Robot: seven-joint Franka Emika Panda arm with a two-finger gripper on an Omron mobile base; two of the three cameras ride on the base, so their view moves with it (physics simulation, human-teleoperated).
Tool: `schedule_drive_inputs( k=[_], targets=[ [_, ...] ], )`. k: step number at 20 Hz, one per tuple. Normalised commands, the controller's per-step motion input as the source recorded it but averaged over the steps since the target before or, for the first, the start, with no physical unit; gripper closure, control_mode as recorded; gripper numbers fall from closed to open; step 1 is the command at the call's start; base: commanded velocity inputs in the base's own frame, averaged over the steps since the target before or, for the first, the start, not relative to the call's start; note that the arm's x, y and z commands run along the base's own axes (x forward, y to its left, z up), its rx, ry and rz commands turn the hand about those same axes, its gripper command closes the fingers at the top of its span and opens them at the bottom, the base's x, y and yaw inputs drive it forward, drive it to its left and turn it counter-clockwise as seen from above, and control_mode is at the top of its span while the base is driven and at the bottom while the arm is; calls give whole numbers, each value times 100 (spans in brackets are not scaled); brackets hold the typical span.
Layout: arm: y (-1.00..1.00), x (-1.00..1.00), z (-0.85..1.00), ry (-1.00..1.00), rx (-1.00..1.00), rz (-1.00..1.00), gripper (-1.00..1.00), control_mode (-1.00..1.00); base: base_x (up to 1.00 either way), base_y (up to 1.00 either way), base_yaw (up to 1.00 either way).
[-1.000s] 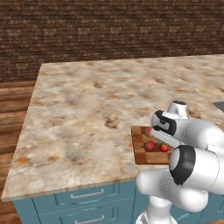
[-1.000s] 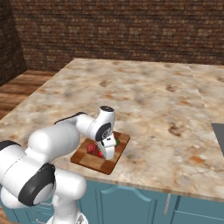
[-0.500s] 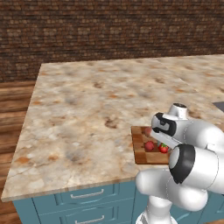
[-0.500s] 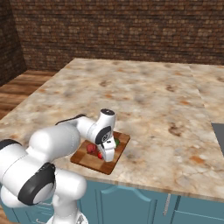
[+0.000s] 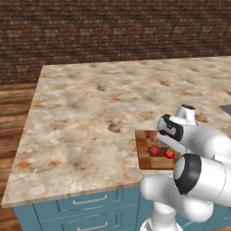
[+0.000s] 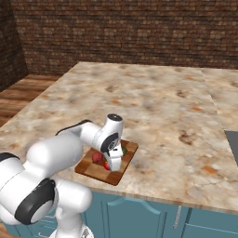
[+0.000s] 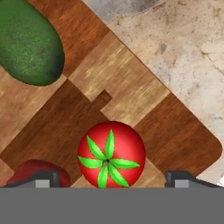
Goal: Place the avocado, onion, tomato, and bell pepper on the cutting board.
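Observation:
The checkered wooden cutting board (image 7: pixel 131 94) (image 5: pixel 143 159) (image 6: pixel 91 170) lies near the counter's front edge. On it sits the tomato (image 7: pixel 111 154) (image 5: pixel 169 153), bright red with a green star. It rests between the spread fingertips (image 7: pixel 43 178) of my gripper (image 7: pixel 112 179) (image 6: pixel 115 163), which is open just above it. Also on the board are the dark green avocado (image 7: pixel 28 41) (image 6: pixel 124 150), a dark red bell pepper (image 7: pixel 30 171) (image 5: pixel 154 150) and the pale pink onion (image 5: pixel 153 134). My arm hides part of the board in both base views.
The marble counter (image 5: pixel 99 103) stretches wide to the left and back. A dark sink edge (image 6: pixel 232 145) shows at the far right. A brick wall stands behind, wooden floor (image 5: pixel 13 113) lies to the left, and blue drawers (image 5: pixel 85 205) sit under the counter.
The jaws are spread apart above the tomato, which still rests on the board. The arm has hardly moved.

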Motion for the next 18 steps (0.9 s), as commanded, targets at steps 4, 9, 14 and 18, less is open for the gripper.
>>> schedule_drive_inputs(
  k=[4,9,14,18],
  targets=[
    [-3,-2,36,0,-1,-8,-100,-100,0,0,0],
    [-12,-12,32,0,0,-11,-100,-100,0,0,0],
    [-36,-24,22,0,0,-15,-100,-100,0,0,0],
    [-42,-36,18,0,0,-17,-100,-100,0,0,0]
  ],
)
